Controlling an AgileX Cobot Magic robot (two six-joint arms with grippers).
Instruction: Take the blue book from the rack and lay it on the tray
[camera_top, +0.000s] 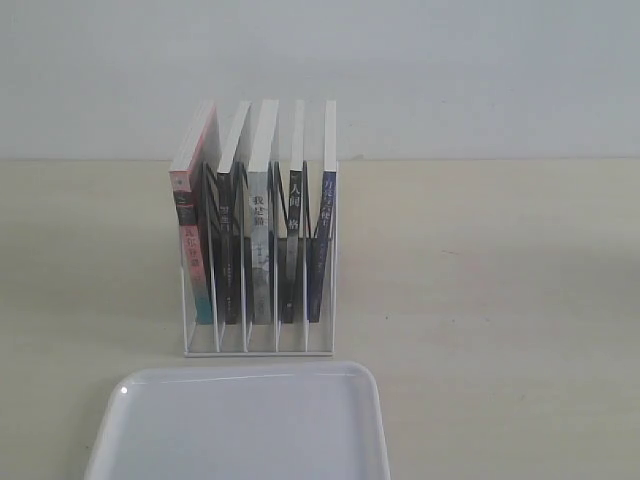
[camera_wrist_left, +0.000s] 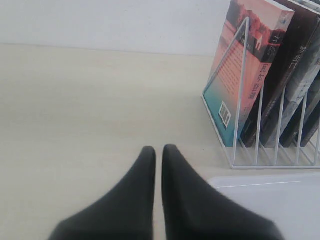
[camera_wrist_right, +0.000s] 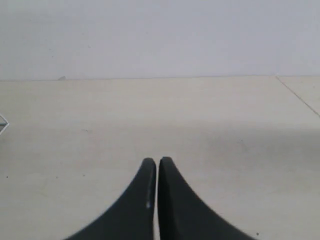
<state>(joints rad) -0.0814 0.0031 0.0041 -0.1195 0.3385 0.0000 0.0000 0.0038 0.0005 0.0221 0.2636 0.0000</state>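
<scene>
Exterior view: blue book upright, rightmost rack slot, dk-blue spine.

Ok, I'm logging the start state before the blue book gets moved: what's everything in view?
blue book: one, dark blue spine, rightmost rack slot
pink-and-teal book: one, leftmost slot
dark-spined books: two, black, second and fourth slots
grey-spined book: one, middle slot
rack: one, white wire, mid-table
tray: one, white, in front of the rack
table: one, pale beige, under everything
wall: one, off-white, behind the table
left tool: one, black, shut, near the rack's pink-book end
right tool: one, black, shut, over bare table
</scene>
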